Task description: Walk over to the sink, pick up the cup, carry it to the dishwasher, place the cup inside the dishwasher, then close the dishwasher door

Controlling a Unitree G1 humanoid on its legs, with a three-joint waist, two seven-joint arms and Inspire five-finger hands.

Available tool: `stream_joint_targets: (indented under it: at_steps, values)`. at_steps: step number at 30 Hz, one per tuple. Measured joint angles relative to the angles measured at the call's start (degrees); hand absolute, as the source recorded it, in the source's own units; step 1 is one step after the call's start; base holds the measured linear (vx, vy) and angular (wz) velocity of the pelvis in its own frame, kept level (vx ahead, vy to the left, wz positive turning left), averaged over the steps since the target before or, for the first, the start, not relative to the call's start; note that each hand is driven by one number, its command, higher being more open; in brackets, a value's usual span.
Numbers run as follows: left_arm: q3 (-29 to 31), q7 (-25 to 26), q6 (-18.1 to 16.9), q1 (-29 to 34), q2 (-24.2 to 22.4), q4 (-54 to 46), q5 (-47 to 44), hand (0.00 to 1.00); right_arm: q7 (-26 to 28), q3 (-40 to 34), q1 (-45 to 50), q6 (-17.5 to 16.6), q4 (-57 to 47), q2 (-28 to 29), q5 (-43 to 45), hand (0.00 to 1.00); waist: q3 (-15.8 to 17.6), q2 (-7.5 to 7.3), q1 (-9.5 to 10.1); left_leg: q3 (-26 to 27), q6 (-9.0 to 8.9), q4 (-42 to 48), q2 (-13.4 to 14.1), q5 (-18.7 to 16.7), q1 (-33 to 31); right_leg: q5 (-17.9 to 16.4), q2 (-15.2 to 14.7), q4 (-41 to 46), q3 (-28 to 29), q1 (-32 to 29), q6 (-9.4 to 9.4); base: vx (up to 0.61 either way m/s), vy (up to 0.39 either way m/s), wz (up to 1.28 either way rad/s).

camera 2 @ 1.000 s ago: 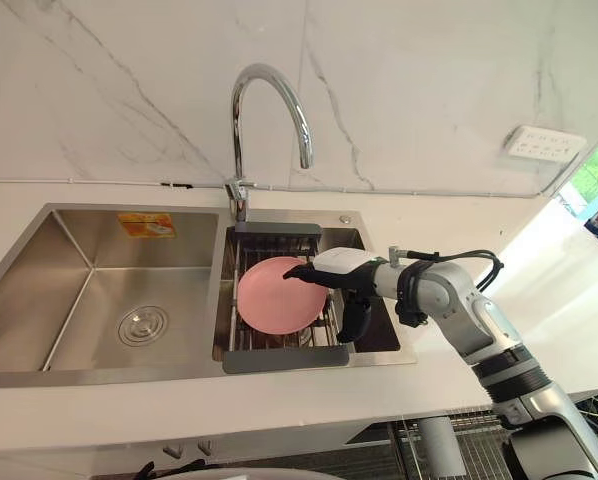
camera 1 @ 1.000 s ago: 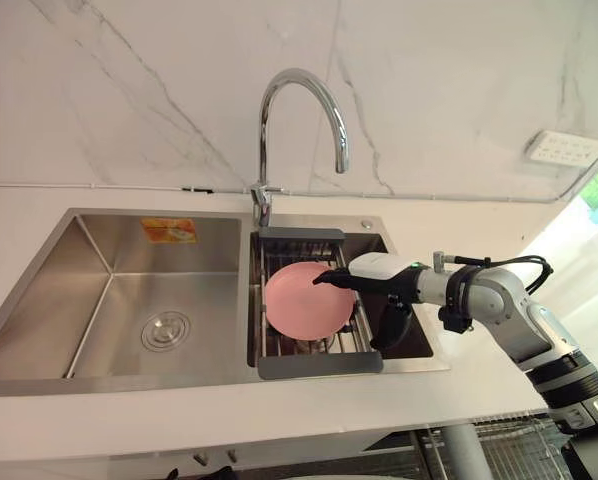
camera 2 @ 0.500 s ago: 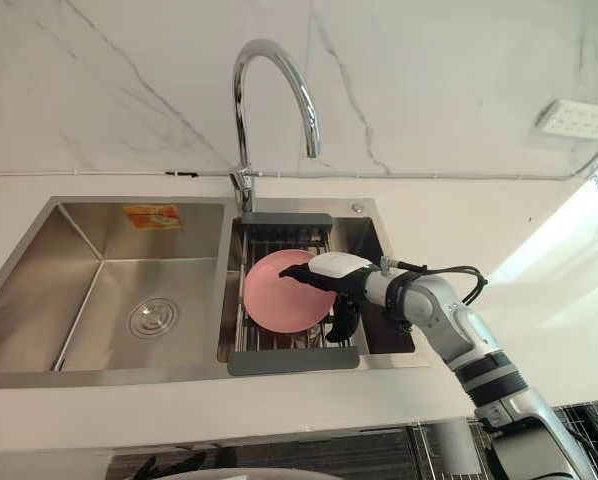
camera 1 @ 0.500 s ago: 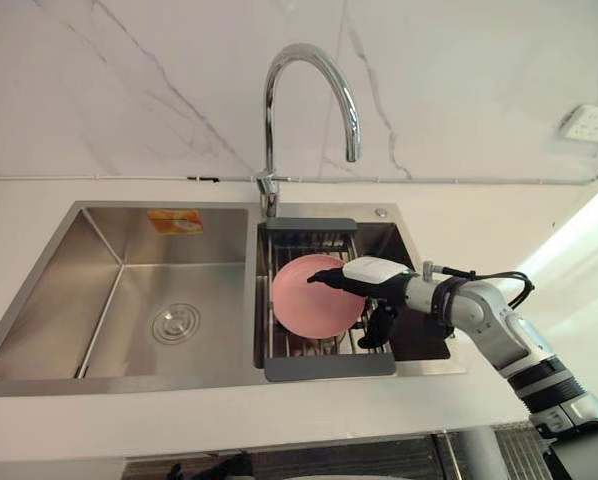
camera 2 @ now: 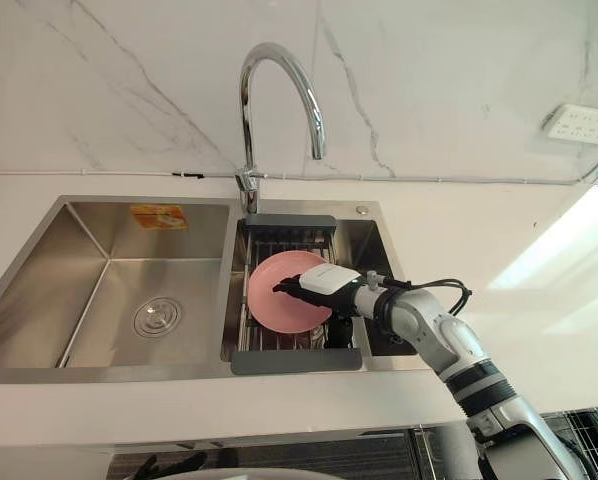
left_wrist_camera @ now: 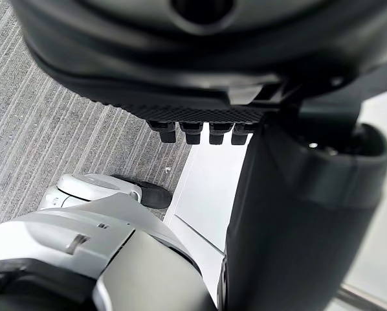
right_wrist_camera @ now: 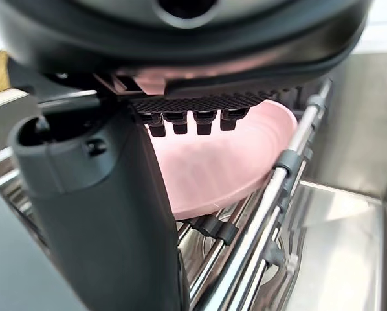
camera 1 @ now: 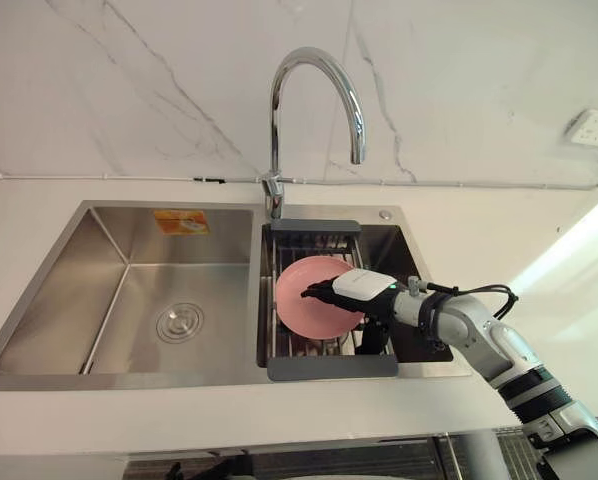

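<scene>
Hovering over the round pink shallow dish (camera 1: 314, 312), propped in the dark wire rack (camera 1: 331, 366) at centre frame, with the right hand (camera 1: 357, 288) unclenched: fingers straight across the dish's face, thumb hanging apart. Best to slide fingers past the rim, bring the thumb opposite, pinch firmly, then lift clear of the wires. Left hand (left_wrist_camera: 180, 58) relaxed, idle above the grey ribbed floor (left_wrist_camera: 64, 129).

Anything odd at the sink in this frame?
Yes: the right hand reaches with straight fingers over a pink plate resting in the rack, though the task names a cup.
</scene>
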Motion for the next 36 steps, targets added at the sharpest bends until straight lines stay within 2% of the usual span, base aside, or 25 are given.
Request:
stream_joint_targets:
  at_steps: [4, 5, 7, 11, 19, 29, 36]
  values:
    - [0.0, 0.1, -0.4, -0.1, -0.1, 0.0, 0.0, 1.0, -5.1, 0.0, 2.6, -1.7, -4.0, 1.1, -7.1, 1.0, 0.0, 0.01, -0.02, 0.1, -0.1, 0.0, 0.0, -0.1, 0.0, -0.1, 0.0, 0.0, 0.1, 0.0, -0.01, 0.0, 0.0, 0.0]
    - [0.0, 0.2, -0.4, -0.1, -0.2, 0.0, 0.0, 1.0, -5.8, 0.0, 2.8, -2.0, -4.3, 1.5, -8.0, 0.0, 0.0, 0.01, -0.09, 0.2, -0.12, 0.0, 0.0, -0.2, 0.1, -0.1, 0.0, 0.0, 0.2, 0.0, -0.01, 0.0, 0.0, -0.03]
    - [0.0, 0.3, -0.7, -0.2, -0.4, 0.0, 0.0, 1.0, -8.0, 0.0, 3.8, -2.3, -5.3, 2.4, -11.6, 0.0, 0.0, 0.03, -0.11, 0.4, -0.13, 0.0, 0.1, -0.2, 0.1, -0.1, 0.0, 0.0, 0.3, 0.0, -0.01, 0.0, 0.0, -0.02]
    - [0.0, 0.5, -0.8, 0.0, -0.7, 0.0, 0.0, 1.0, -8.4, 0.0, 5.2, -1.4, -5.4, 3.7, -14.3, 0.0, 0.1, 0.13, -0.11, 0.7, -0.11, 0.0, 0.1, -0.3, 0.4, -0.2, 0.0, 0.2, 0.5, 0.0, -0.04, 0.0, 0.0, -0.02]
    - [-0.3, 0.6, -0.8, 0.0, -0.8, 0.2, -0.1, 1.0, -10.9, 0.0, 6.4, 4.3, -9.3, 5.7, -14.4, 0.0, 0.4, 0.62, -0.26, 1.0, -0.11, 0.0, 0.2, -0.5, 1.5, -0.8, -0.1, 0.8, 0.8, 0.5, -0.05, 0.0, -0.001, 0.0]
    - [-1.2, 0.7, -0.7, -0.2, -0.8, 0.2, -0.4, 1.0, -14.5, 0.8, 7.1, 9.9, -7.2, 8.0, -15.5, 0.0, 0.5, 0.78, 0.15, 1.1, -0.07, 0.0, 0.0, -0.7, 1.4, -0.9, -0.2, 0.9, 0.8, 0.6, 0.0, 0.0, 0.0, 0.0]
    - [-1.1, 0.9, -0.8, -0.1, -0.9, 0.2, -0.6, 1.0, -15.6, -0.8, 7.4, 11.1, -7.0, 8.2, -12.3, 0.0, 0.6, 0.93, 0.06, 1.2, -0.08, 0.0, 0.0, -0.7, 1.5, -0.9, -0.2, 0.9, 1.0, 0.6, 0.0, -0.01, -0.001, -0.01]
